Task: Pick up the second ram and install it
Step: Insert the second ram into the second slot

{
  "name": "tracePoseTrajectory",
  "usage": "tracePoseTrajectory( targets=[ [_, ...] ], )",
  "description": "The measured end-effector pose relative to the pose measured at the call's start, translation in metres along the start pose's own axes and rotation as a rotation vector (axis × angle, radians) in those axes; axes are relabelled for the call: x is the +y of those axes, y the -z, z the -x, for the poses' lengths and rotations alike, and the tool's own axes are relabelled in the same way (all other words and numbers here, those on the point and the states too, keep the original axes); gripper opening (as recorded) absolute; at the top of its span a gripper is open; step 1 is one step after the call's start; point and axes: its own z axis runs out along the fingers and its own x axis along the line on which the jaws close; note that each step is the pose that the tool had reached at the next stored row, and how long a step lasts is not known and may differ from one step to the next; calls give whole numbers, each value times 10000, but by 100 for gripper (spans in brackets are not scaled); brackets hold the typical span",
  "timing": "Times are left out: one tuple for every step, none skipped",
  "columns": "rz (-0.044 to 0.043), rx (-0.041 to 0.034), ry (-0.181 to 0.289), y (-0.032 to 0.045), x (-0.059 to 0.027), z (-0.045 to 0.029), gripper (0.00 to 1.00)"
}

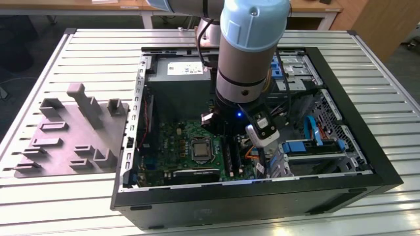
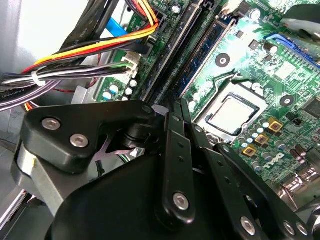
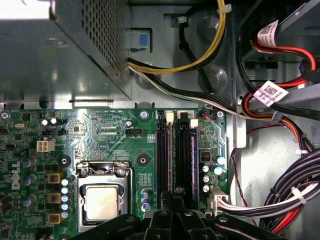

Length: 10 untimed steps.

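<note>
Black metal pincer (image 3: 172, 212) sits low over the black slot rails (image 3: 175, 150), fingers drawn together; whether clamped on anything, can't tell. Dark-blue RAM strip (image 3: 193, 160) stands seated in a rail. Keep the press square, even.

Thick silver-grey arm (image 1: 246, 64) with pale blue cap, upper centre of exterior view. Small blue light low on the wrist (beside a white-and-black camera unit (image 1: 262, 130)). Matte black gripper (image 2: 177, 112) linkages, silver screws, across lower second wrist view.
</note>
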Motion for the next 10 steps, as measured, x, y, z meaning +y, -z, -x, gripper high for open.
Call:
tracePoseTrajectory(
  targets=[
    [0,0,0,-6,0,0,11],
    [-3,1,0,-9,-1,0,11],
    [-3,1,0,-9,-1,0,11],
    [-3,1,0,-10,-1,0,11],
    [-3,1,0,-11,-1,0,11],
    [-1,1,0,-12,0,0,11],
    [0,1,-1,-12,-1,0,11],
    [-1,0,0,-13,-1,0,11],
    [-1,1,0,-13,-1,0,11],
    [-1,1,0,-13,-1,0,11]
  ],
)
